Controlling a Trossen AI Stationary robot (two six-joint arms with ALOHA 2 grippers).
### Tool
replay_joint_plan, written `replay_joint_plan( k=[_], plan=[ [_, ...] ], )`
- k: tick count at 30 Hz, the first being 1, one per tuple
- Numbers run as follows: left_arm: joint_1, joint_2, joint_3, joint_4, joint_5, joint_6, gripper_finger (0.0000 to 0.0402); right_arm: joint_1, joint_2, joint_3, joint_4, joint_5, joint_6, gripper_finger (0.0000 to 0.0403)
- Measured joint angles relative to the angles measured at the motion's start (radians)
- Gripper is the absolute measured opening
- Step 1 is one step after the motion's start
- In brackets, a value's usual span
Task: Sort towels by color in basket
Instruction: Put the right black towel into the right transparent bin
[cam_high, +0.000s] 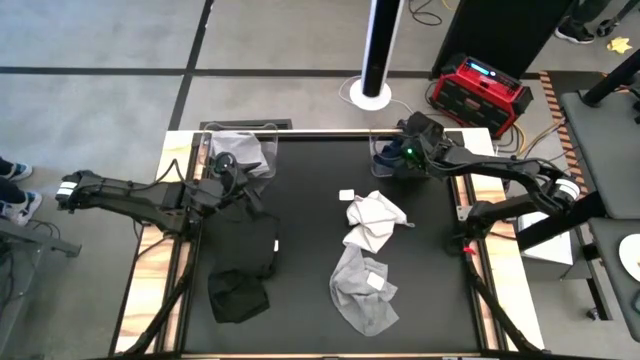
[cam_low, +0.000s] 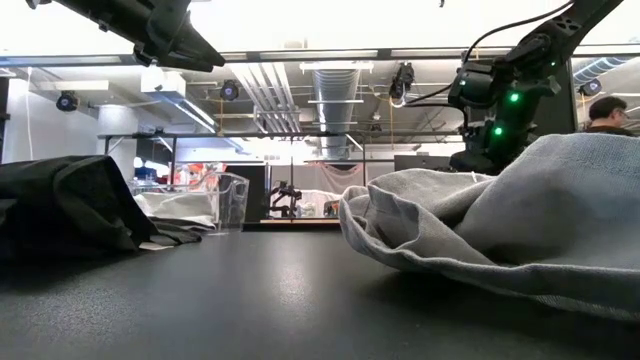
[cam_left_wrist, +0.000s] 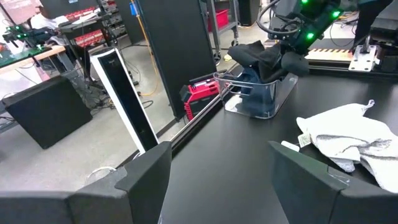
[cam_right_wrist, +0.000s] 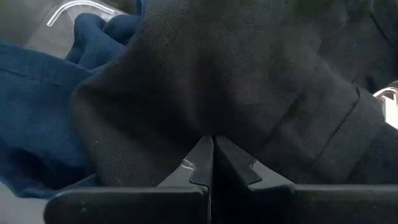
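Observation:
At the table's far right, a clear basket (cam_high: 392, 160) holds a navy blue towel (cam_right_wrist: 37, 112). My right gripper (cam_right_wrist: 212, 155) is over it, shut on a black towel (cam_left_wrist: 261, 56). My left gripper (cam_left_wrist: 217, 180) hovers open and empty at the far left, beside a second clear basket (cam_high: 240, 150) holding a grey towel. A white towel (cam_high: 375, 215) and a light grey towel (cam_high: 365, 290) lie crumpled mid-table. Two black towels (cam_high: 245, 250) (cam_high: 238, 297) lie at the near left. My right gripper pinches a bunched part of the black towel (cam_right_wrist: 205, 121) between its two fingertips, slanting down from above over the far right basket. The towel spreads below the fingers, its lower part on the navy blue towel and over the basket's rim (cam_left_wrist: 273, 81).
A small white tag (cam_high: 347, 195) lies on the table beside the white towel. A red box (cam_high: 480, 92) and a white pole's base (cam_high: 372, 95) stand on the floor beyond the far edge. Bare black tabletop (cam_high: 310, 170) lies between the two baskets.

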Motion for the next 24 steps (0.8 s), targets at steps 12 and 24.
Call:
replay_joint_plan(
  k=[12, 24],
  plan=[
    [0.0, 0.0, 0.0, 0.0, 0.0, -0.001, 0.0245, 0.005, -0.042, 0.077, -0.021, -0.003, -0.02, 0.0009],
    [0.0, 0.0, 0.0, 0.0, 0.0, -0.005, 0.0245, -0.049, -0.028, 0.158, 0.03, 0.083, -0.107, 0.0009]
  ],
)
